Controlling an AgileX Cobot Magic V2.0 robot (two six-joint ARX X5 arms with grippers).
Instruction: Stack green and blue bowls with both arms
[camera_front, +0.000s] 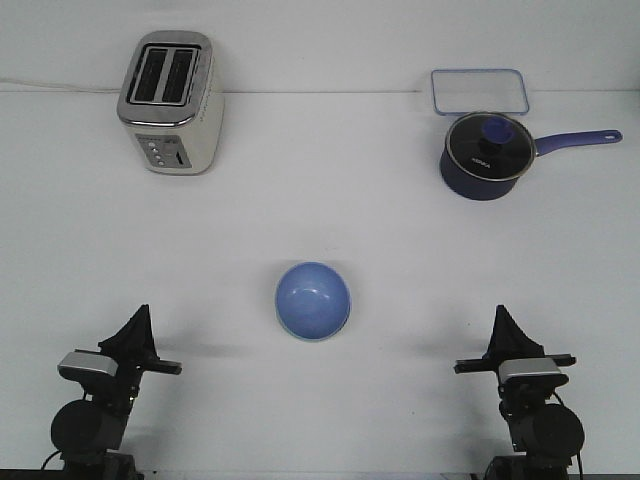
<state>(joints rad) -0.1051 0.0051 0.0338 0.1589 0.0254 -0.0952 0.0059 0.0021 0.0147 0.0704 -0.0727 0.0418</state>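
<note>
At the middle of the white tabletop (320, 200) sat the blue bowl (313, 299), the green bowl out of sight, perhaps already nested below. Left gripper (135, 330) and right gripper (505, 330) rested near, well apart, holding nothing; jaws shut.
</note>
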